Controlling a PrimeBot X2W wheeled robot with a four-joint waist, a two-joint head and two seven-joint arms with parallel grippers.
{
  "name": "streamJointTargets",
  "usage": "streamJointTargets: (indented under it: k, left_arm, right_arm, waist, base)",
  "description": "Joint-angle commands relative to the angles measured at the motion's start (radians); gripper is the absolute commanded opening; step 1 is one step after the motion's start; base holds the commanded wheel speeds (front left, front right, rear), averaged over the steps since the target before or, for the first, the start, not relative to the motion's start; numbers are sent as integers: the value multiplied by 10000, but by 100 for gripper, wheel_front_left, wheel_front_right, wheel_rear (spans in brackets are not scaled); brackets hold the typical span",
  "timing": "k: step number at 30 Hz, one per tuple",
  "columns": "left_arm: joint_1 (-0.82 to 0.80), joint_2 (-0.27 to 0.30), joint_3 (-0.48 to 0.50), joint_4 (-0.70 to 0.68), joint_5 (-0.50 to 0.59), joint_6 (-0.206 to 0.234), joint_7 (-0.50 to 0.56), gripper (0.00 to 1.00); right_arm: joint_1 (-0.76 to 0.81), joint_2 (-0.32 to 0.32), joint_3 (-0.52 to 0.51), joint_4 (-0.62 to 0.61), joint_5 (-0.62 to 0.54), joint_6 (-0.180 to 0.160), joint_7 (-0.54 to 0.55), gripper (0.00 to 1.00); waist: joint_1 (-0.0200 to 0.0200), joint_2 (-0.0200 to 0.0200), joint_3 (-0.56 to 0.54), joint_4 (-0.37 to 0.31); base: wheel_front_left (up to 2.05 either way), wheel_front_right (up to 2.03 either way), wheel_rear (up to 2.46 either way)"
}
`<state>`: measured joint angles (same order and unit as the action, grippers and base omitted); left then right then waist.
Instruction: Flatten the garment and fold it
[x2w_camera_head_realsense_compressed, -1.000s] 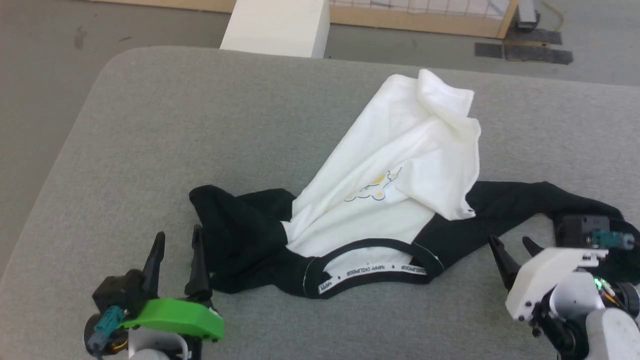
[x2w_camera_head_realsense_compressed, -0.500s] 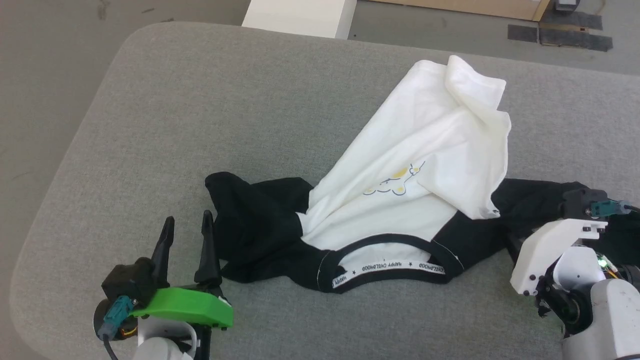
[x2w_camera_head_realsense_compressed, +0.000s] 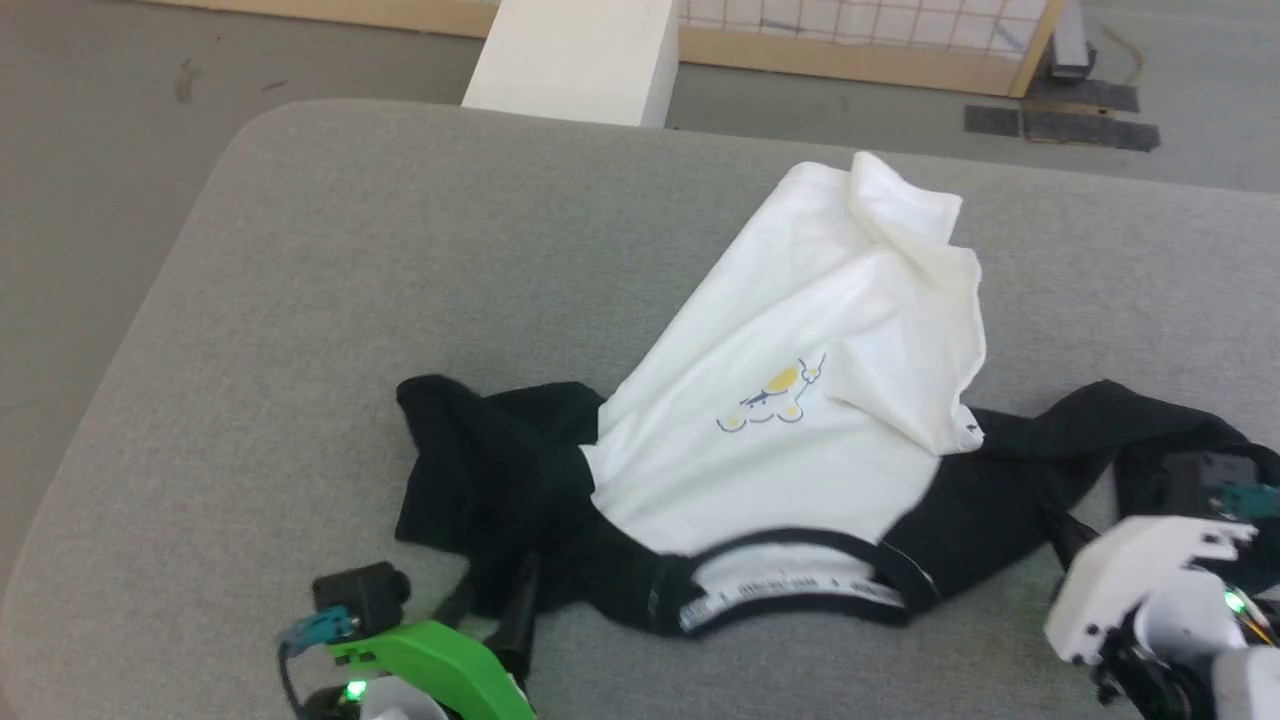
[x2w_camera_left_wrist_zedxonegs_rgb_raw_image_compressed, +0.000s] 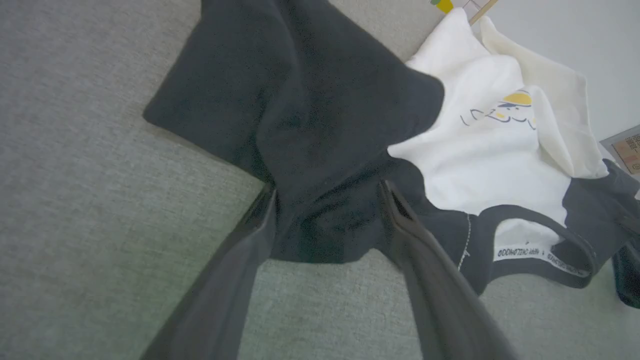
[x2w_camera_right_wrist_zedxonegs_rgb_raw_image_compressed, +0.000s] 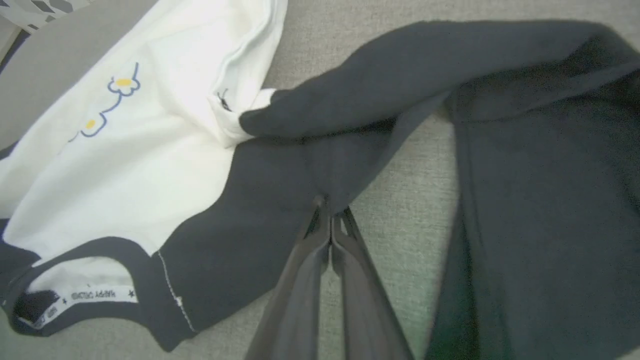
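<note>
On the right gripper (x2w_camera_right_wrist_zedxonegs_rgb_raw_image_compressed: 330, 212) the jaws are sitting pressed together on a pinch of black cloth at the root of the right-side sleeve (x2w_camera_right_wrist_zedxonegs_rgb_raw_image_compressed: 525, 150). The fabric is puckering into the tips, so I'm reading that as a real hold. On the left gripper (x2w_camera_left_wrist_zedxonegs_rgb_raw_image_compressed: 327, 192) the jaws are standing wide. The tips are straddling the near edge of the left-side sleeve (x2w_camera_left_wrist_zedxonegs_rgb_raw_image_compressed: 300, 100), with cloth lying between them and nothing gripped.

The garment (x2w_camera_head_realsense_compressed: 800, 330) is lying crumpled on the grey tabletop (x2w_camera_head_realsense_compressed: 350, 250), with the collar (x2w_camera_head_realsense_compressed: 800, 590) toward you. The white body is folding over itself and bunching at the far end.

Handling, as I'm judging it: you're dealing with light, limp knit that has no stiffness. It's going to drape and trail rather than slide as a sheet, and the woven tabletop is probably going to drag on it. It isn't fragile or slippery. You're better off taking it at the shoulder seams or the thick collar band. Mid-panel pinches are likely to lift one layer and leave the rest behind.

On views, the head view is giving you the whole layout and the print (x2w_camera_head_realsense_compressed: 775, 395), but the right fingertips are dark against the black sleeve there. The right wrist view is showing you the pinch itself, and the left wrist view the open gap with cloth in it.
</note>
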<state>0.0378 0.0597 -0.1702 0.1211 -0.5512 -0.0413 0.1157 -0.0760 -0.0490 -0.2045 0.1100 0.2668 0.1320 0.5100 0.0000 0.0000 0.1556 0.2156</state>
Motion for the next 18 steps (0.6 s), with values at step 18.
streamJointTargets:
  k: [18]
  left_arm:
    - [734, 423, -788, -1414, 376, 1876, 3405, 100]
  right_arm:
    - [1016, -12, -357, -1245, 489, -13, 209, 0]
  waist:
    - [0, 0, -6, -697]
  base:
    - [0, 0, 0]
